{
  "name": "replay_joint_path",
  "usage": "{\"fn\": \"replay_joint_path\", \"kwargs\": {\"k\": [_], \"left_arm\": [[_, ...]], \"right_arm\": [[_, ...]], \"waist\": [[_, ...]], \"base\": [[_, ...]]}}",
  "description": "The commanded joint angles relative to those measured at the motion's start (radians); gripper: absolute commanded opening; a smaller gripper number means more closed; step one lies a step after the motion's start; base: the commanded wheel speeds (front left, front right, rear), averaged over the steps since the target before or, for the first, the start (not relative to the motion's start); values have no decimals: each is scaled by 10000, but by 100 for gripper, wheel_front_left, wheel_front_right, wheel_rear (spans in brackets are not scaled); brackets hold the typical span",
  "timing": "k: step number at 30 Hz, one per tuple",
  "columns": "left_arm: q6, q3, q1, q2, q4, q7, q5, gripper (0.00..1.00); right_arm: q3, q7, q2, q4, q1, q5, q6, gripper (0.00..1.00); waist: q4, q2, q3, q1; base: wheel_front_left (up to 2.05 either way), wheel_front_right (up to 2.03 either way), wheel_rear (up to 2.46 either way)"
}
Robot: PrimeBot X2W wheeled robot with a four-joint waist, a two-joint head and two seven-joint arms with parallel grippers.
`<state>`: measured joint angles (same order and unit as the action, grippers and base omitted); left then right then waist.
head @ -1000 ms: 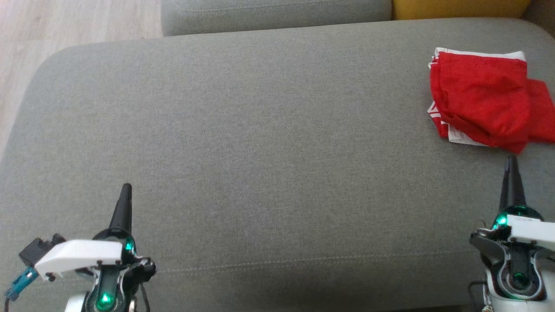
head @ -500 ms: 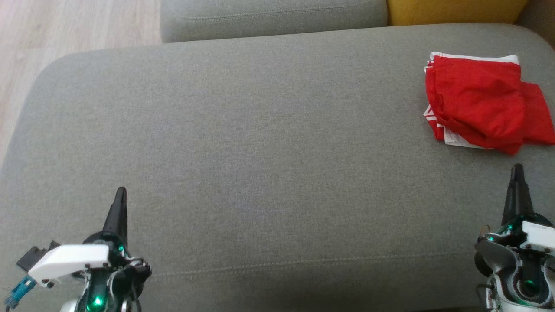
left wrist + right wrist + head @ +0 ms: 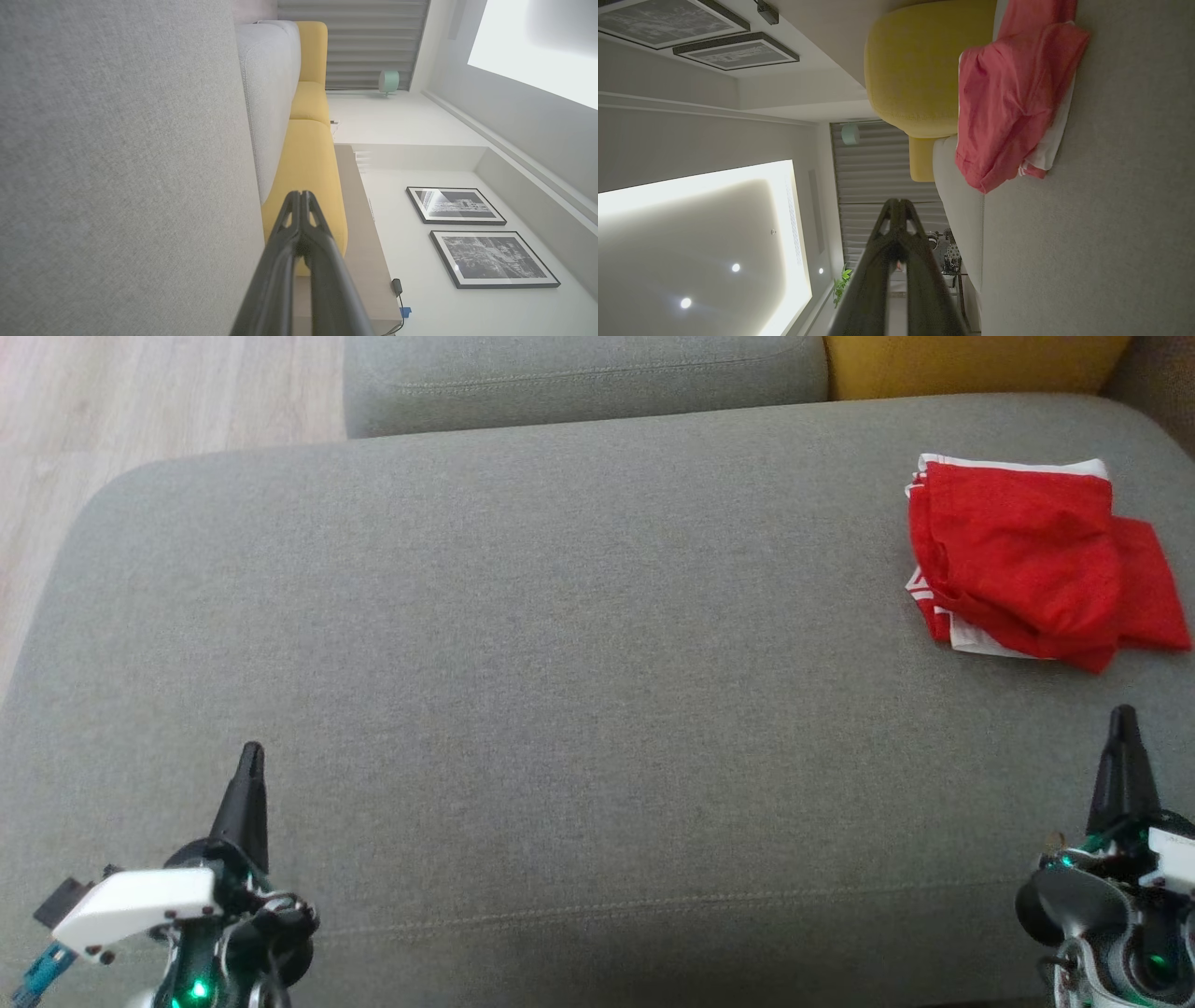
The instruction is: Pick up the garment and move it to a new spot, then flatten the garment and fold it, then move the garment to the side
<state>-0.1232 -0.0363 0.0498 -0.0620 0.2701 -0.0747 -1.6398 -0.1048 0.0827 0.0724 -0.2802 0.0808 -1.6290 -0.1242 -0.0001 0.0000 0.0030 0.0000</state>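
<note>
The garment [image 3: 1027, 560] is a red piece with white trim, folded into a small bundle at the far right of the grey sofa seat [image 3: 560, 663]. In the right wrist view the garment [image 3: 1008, 98] lies ahead of the fingers, well apart from them. My right gripper [image 3: 1123, 719] hovers at the lower right, just short of the garment, shut and holding nothing; its fingertips [image 3: 900, 205] meet in the right wrist view. At the lower left my left gripper [image 3: 250, 756] is shut too and empty, and its fingers [image 3: 301, 198] are pressed together.
A grey back cushion [image 3: 579, 378] and a yellow cushion [image 3: 971, 362] border the seat's far side. Pale wood floor [image 3: 140, 401] lies beyond the seat's left edge. Framed pictures [image 3: 490, 259] hang on the wall.
The right gripper has edged back slightly, away from the garment; the left one has hardly moved. The whole picture has shifted slightly, so the camera moved; the garment lies as before.
</note>
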Motion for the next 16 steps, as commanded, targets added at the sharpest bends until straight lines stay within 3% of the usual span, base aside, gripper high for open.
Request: {"fn": "replay_joint_path", "kwargs": {"k": [1,16], "left_arm": [[-75,-366,548,-177,-270,-57,-29,0],[-75,-429,553,-132,-266,-108,24,0]], "right_arm": [[195,75,-15,372,245,-34,-65,0],[148,113,-48,369,249,6,-65,0]], "waist": [[1,0,2,0],[1,0,2,0]], "base": [[0,0,0],[0,0,0]]}}
